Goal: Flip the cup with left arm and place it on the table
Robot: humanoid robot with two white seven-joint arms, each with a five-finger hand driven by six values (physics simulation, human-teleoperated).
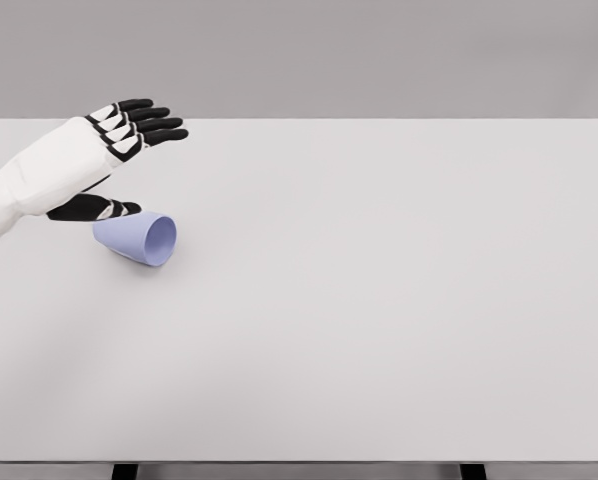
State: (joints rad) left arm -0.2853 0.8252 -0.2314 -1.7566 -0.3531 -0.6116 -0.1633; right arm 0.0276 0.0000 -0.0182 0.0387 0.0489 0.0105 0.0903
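Note:
A pale blue-violet cup (137,238) lies on its side on the white table (379,300) at the left, its open mouth facing right and toward me. My left hand (119,165) comes in from the left edge and hovers just above and behind the cup. Its black-tipped fingers (147,122) stretch out to the right and the thumb (97,208) reaches down close to the cup's base. The hand is open and holds nothing. I cannot tell whether the thumb touches the cup.
The white tabletop spans nearly the whole view, with its front edge near the bottom and two dark legs (125,471) below. A plain grey wall (379,55) stands behind.

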